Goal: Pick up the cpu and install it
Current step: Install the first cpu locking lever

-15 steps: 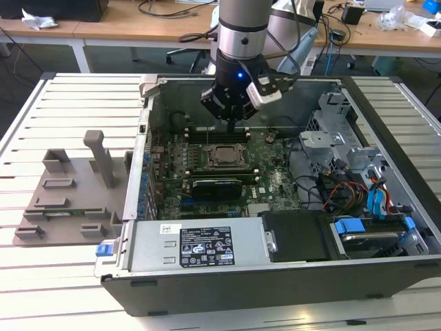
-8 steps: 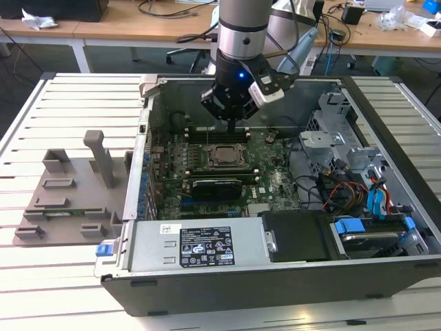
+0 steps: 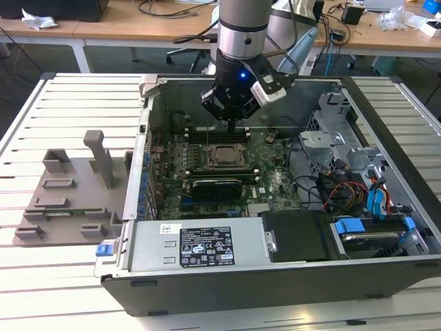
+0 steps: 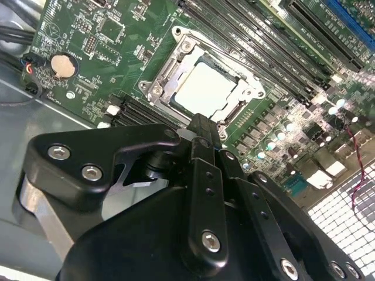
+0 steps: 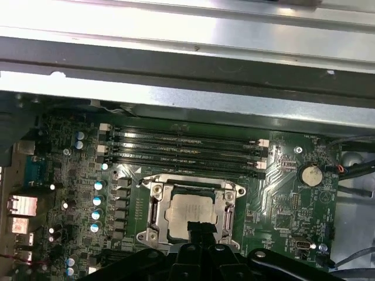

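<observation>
Gripper [image 4: 202, 126]: black linkage closest to lens, fingers pressed together, holding nothing, poised just above socket edge. Cpu [image 4: 206, 86]: silvery square, seated flat inside metal socket frame [image 5: 153, 213] on green motherboard [image 3: 275, 181]. 4 memory slots [image 5: 181, 153] beside socket. Coin cell [image 5: 309, 174] nearby. Open computer case [image 3: 227, 276] surrounds board.

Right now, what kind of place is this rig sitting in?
Likely an electronics lab or workshop. An open PC case lies on a slatted white bench under the arm, its motherboard exposed with the cpu in its socket. Wooden desks strewn with cables stand behind.
</observation>
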{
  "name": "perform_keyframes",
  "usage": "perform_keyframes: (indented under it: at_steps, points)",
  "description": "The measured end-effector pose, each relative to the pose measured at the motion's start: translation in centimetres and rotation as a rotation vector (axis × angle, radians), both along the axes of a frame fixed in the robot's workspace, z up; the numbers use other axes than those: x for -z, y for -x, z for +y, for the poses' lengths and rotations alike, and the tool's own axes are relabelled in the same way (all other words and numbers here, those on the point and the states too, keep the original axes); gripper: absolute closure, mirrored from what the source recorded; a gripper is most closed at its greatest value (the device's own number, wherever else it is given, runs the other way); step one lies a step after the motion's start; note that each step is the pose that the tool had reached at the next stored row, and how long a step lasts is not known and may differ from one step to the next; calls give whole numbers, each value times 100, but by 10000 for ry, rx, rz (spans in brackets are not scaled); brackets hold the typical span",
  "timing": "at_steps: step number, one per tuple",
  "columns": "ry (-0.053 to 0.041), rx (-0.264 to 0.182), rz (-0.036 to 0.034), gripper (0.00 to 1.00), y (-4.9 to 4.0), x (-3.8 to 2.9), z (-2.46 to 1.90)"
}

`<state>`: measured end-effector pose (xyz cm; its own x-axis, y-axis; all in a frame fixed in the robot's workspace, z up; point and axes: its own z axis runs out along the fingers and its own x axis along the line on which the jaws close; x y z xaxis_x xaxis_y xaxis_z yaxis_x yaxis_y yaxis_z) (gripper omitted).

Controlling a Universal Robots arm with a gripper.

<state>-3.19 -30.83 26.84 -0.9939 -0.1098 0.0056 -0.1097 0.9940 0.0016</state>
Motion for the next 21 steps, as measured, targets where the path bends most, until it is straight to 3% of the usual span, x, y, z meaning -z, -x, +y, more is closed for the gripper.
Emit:
perform_keyframes:
  at_steps: [1,3,4,5,8,14,21]
  points:
    - [-2,-59,-1,89,0,0,0]
    - [-16,-1462,0,89,0,0,0]
    - [-16,-1477,0,89,0,0,0]
    - [409,-1159,32,89,0,0,0]
    - [633,-842,49,89,0,1,0]
    - [661,-718,55,89,0,1,0]
    - [661,-718,53,89,62,1,0]
